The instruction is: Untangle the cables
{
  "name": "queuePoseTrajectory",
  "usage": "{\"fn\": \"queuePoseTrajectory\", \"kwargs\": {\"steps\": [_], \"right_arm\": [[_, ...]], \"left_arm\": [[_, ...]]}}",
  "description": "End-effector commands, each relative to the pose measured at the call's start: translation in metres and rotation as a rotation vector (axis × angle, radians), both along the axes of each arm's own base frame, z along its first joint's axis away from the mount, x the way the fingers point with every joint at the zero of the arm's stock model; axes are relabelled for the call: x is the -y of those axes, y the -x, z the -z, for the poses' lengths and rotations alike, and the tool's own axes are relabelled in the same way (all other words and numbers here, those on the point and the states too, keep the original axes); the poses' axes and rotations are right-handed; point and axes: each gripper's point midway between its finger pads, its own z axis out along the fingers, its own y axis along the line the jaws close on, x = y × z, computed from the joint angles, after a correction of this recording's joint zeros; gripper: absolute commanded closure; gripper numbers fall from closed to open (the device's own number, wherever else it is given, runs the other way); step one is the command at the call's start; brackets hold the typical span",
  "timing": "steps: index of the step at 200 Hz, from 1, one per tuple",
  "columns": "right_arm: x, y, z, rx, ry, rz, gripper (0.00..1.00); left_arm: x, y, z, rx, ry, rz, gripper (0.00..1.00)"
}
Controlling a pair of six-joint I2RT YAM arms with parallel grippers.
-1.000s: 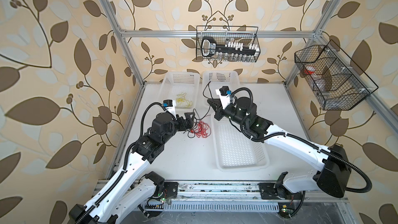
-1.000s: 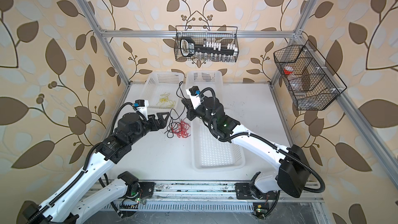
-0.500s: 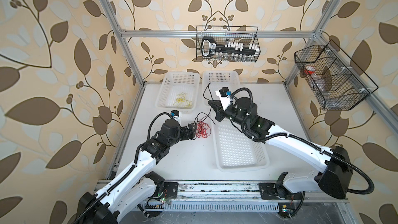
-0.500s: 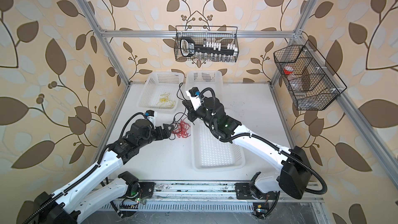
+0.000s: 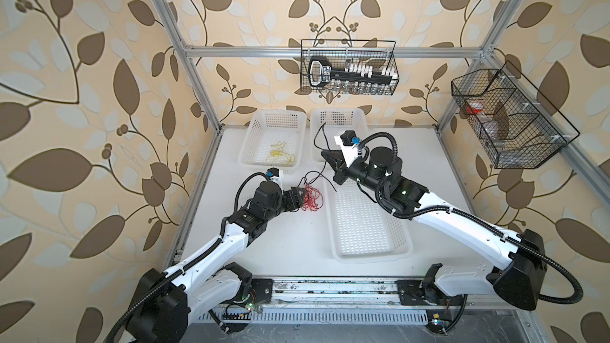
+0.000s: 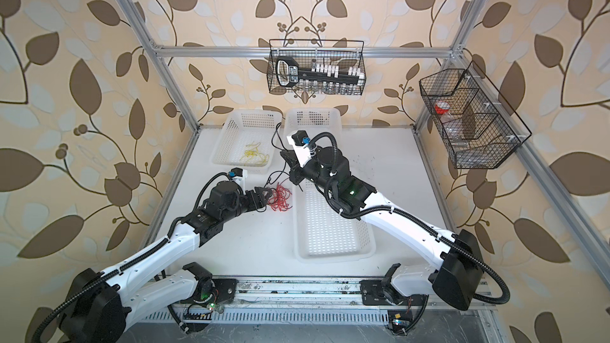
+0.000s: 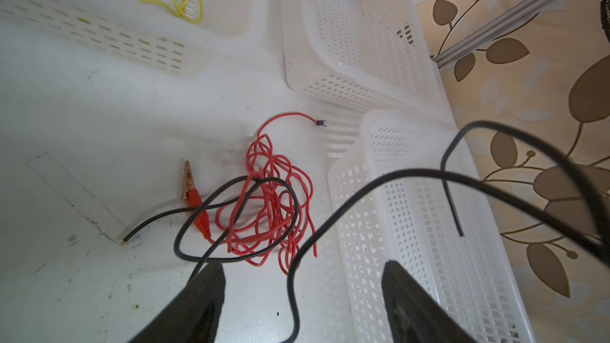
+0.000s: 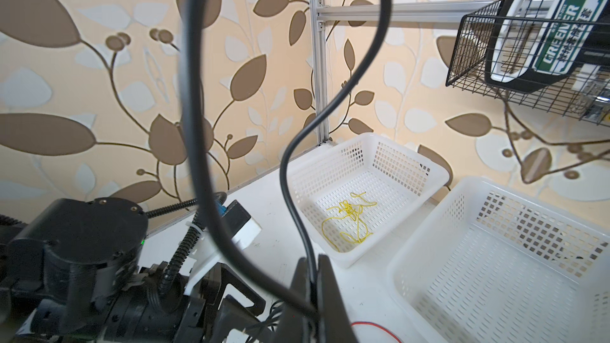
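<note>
A red cable (image 5: 312, 197) (image 6: 280, 196) (image 7: 270, 199) lies in a loose tangle on the white table, with a red alligator clip (image 7: 194, 193) at one end. A black cable (image 5: 318, 136) (image 7: 363, 189) (image 8: 194, 94) loops through that tangle and rises to my right gripper (image 5: 325, 153) (image 6: 284, 155) (image 8: 312, 262), which is shut on it above the table. My left gripper (image 5: 298, 194) (image 6: 264, 197) (image 7: 303, 267) is low at the tangle's left edge, open, with a strand of black cable running between its fingers. A yellow cable (image 5: 280, 156) (image 8: 350, 222) lies alone in the far-left basket (image 5: 260, 120).
A second white basket (image 5: 340, 113) stands at the back, beside the first one. A long white basket (image 5: 369, 255) lies right of the tangle, under my right arm. Two black wire baskets (image 5: 348, 67) (image 5: 505, 117) hang on the frame, above the table.
My left gripper has dropped and pushed right, up to the red tangle, and its jaws have narrowed somewhat. My right gripper has kept hold of the black cable, almost in place.
</note>
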Motion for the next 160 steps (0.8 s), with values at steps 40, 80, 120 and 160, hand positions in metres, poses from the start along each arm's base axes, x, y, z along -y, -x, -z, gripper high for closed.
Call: {"fn": "queuePoseTrajectory", "kwargs": {"steps": [40,80,120,160], "right_arm": [[0.014,0.011,-0.027,0.068,-0.024,0.01,1.0],[0.029,0.013,-0.021,0.079,-0.006,0.058,1.0],[0.044,0.011,-0.008,0.058,0.031,0.11,1.0],[0.074,0.003,0.021,-0.004,0.072,0.223,1.0]], "left_arm": [[0.0,-0.015,-0.004,0.014,0.006,-0.046,0.63],[-0.006,-0.017,-0.005,0.01,-0.026,-0.074,0.86],[-0.014,-0.018,-0.008,0.001,-0.063,-0.103,1.0],[-0.014,-0.017,-0.023,0.039,-0.074,-0.084,1.0]]}}
